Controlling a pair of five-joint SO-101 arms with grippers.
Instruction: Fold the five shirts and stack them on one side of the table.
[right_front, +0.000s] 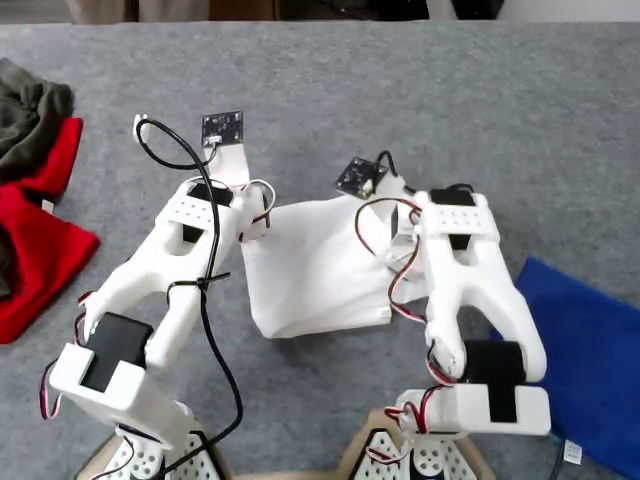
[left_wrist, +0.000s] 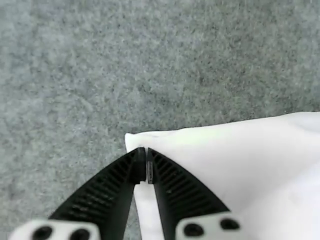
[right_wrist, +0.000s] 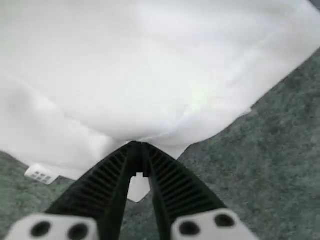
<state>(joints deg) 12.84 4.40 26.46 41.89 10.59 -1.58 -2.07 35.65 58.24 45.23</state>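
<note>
A white shirt lies partly folded on the grey table, between the two arms. My left gripper is shut on the shirt's corner, at its far left edge in the high view. My right gripper is shut on a folded edge of the same shirt, at its far right side. A small label hangs from the cloth near the right fingers. The arms' bodies hide the shirt's far left corner and part of its right side from above.
At the table's left edge, a red shirt lies under a dark green one. A blue shirt lies at the near right. Bare grey table stretches across the far side.
</note>
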